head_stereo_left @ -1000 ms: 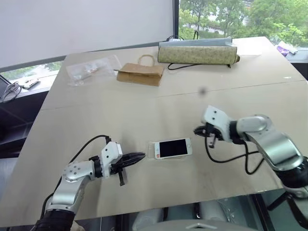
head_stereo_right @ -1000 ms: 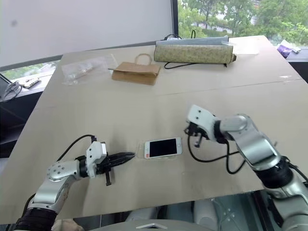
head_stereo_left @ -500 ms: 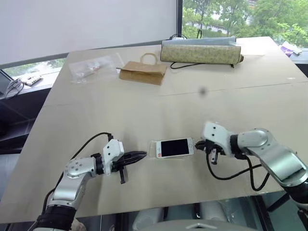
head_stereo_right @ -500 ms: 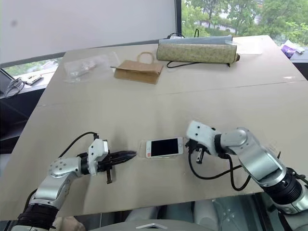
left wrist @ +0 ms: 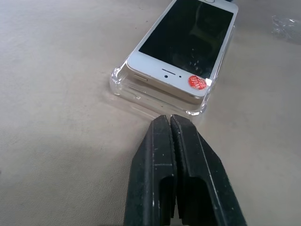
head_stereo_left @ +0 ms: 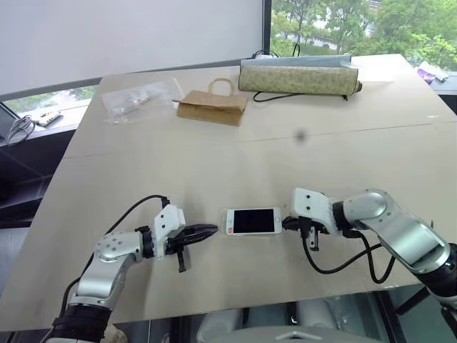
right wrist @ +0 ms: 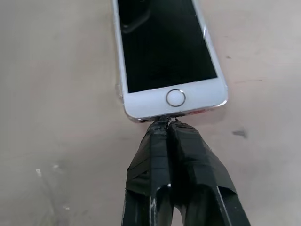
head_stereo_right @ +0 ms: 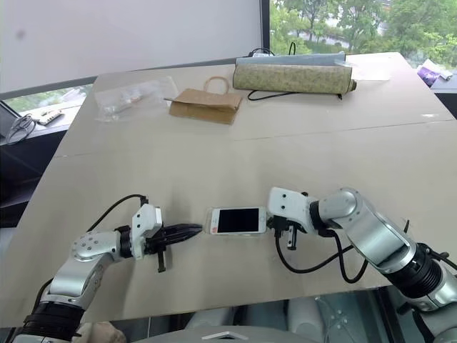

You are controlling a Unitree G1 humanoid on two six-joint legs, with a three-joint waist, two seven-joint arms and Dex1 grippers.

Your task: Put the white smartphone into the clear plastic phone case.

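Resting half-seated atop the case (left wrist: pixel 123 84) mid-table, the phone (head_stereo_left: pixel 251 221) needs the closed right gripper (right wrist: pixel 168 123) (touching its home-button end) to push gently while the closed left gripper (left wrist: pixel 170 123) braces the case.

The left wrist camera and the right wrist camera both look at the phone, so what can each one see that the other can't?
Left wrist view alone: a round red sticker on the phone's earpiece end, the clear plastic phone case sticking out under that end, and the shut left gripper just short of the case. Right wrist view alone: the round home button, with the shut right gripper pressed against that end. Both show the white smartphone lying screen up on the tan table.
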